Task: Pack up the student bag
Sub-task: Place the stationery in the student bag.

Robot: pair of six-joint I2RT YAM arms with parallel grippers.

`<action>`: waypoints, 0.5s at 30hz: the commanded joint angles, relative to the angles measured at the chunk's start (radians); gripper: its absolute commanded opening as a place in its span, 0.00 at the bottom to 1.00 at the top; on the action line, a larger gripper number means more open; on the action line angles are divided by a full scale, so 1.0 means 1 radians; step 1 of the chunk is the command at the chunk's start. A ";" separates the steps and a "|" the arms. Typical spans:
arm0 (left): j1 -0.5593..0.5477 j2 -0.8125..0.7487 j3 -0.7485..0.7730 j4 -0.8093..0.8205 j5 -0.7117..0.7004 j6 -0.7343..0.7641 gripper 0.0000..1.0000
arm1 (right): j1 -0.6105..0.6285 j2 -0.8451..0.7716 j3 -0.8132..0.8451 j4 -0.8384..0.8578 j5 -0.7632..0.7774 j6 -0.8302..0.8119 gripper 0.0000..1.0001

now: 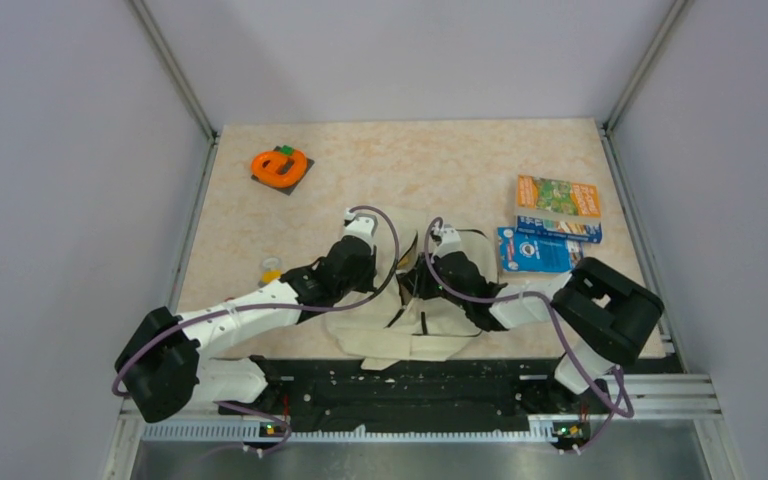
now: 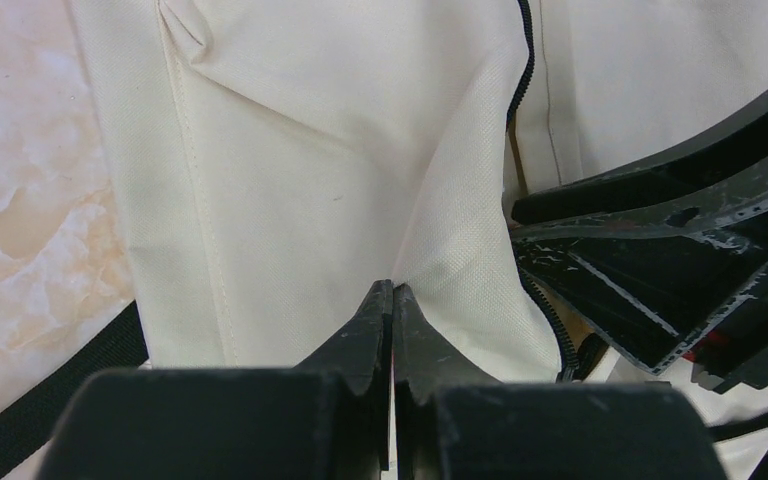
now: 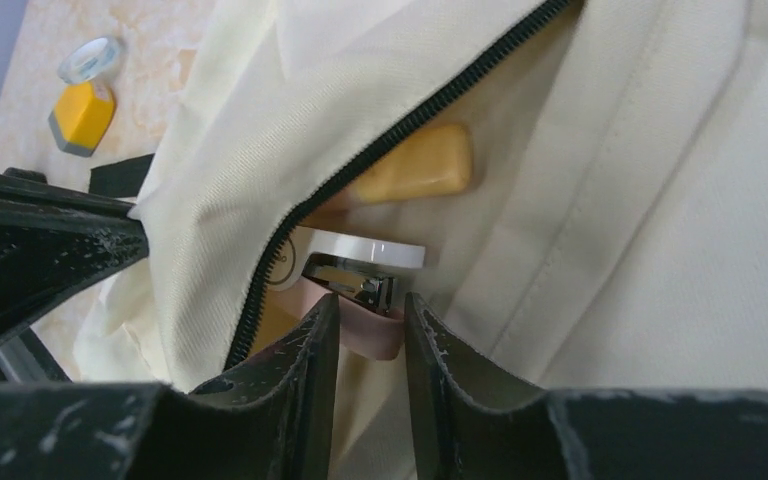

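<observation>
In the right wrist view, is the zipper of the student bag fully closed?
No, the black zipper of the student bag gapes open, and a yellow block shows inside.

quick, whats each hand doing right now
left hand: closed, pinching the student bag fabric
right hand: fingers either side of a pink item at the bag's opening; cannot tell if it grips

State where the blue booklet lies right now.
Top view: the blue booklet lies on the table, right side, just nearer than the orange booklet and right of the student bag.
</observation>
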 commanded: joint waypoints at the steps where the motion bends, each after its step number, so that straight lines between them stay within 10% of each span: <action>1: 0.010 -0.036 -0.002 0.016 -0.019 -0.002 0.00 | 0.014 0.039 0.064 0.041 -0.066 -0.034 0.29; 15: 0.015 -0.035 0.003 0.009 -0.029 -0.006 0.00 | 0.014 0.100 0.108 0.041 -0.146 -0.001 0.25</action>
